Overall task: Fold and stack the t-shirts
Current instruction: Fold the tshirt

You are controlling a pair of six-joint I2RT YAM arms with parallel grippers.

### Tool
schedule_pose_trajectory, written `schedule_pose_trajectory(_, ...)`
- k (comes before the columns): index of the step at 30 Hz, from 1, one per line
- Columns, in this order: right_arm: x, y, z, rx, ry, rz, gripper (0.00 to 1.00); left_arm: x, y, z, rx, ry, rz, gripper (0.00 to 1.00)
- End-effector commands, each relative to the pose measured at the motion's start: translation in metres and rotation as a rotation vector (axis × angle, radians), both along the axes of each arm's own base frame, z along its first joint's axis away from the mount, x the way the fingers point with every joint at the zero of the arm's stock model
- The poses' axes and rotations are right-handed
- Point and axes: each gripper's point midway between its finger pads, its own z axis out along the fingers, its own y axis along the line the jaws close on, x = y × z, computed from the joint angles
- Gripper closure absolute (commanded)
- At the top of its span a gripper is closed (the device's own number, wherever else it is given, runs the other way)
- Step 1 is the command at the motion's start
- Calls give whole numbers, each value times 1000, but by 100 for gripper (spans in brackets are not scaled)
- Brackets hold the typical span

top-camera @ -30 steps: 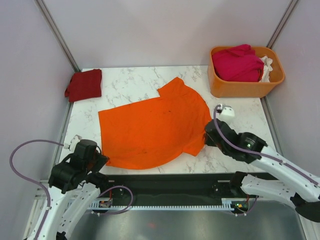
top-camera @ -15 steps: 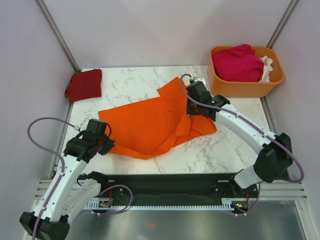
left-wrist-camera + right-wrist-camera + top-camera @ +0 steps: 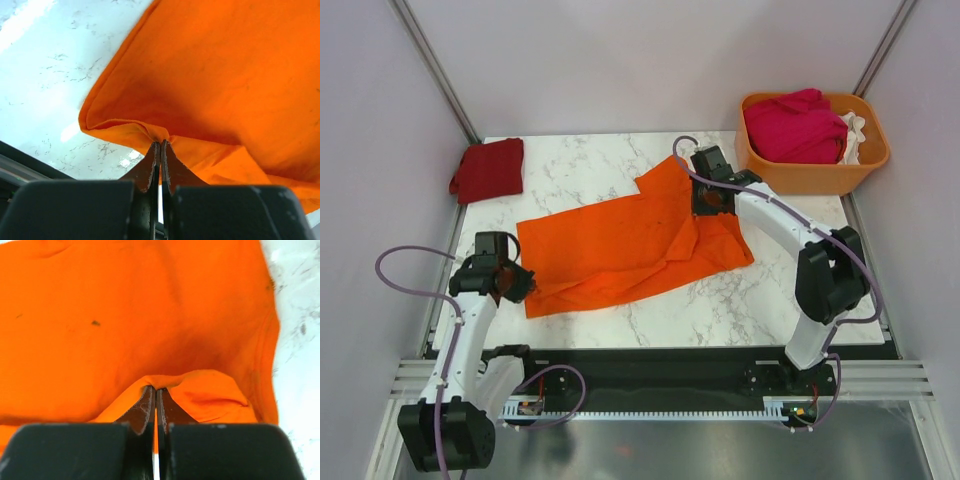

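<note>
The bright orange t-shirt (image 3: 620,245) lies across the middle of the marble table (image 3: 740,300), partly folded over itself. My left gripper (image 3: 516,284) is shut on its near left edge; the left wrist view shows the cloth (image 3: 225,85) pinched at the tips (image 3: 160,144). My right gripper (image 3: 704,205) is shut on a fold of the shirt near its far right side; the right wrist view shows the cloth (image 3: 125,315) bunched at the tips (image 3: 155,389). A folded dark red t-shirt (image 3: 487,168) lies at the far left corner. Magenta (image 3: 795,125) and white (image 3: 855,130) tees lie in the basket.
The orange plastic basket (image 3: 800,177) stands at the far right corner. Pale walls with metal posts close in the table's left, back and right. A black rail runs along the near edge (image 3: 650,365).
Both grippers have carried the shirt's near edge away from the front. The right one pulled its side back over the shirt; the left one moved left and farther in. The shirt now lies folded.
</note>
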Motion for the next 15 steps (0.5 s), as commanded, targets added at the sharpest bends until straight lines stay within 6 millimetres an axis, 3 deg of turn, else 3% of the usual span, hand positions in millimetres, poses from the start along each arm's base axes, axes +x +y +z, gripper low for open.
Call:
schedule_pose_trajectory(1, 25, -8, 7, -8, -38, -24, 100, 1, 2, -1, -21, -19, -4, 98)
schedule_pose_trajectory(5, 37, -26, -6, -33, -14, -66, 100, -1, 7, -13, -45, 20, 35, 98)
schedule_pose_trajectory(15, 61, -25, -38, -26, 42, -78, 100, 2, 22, -44, -37, 78, 112, 98)
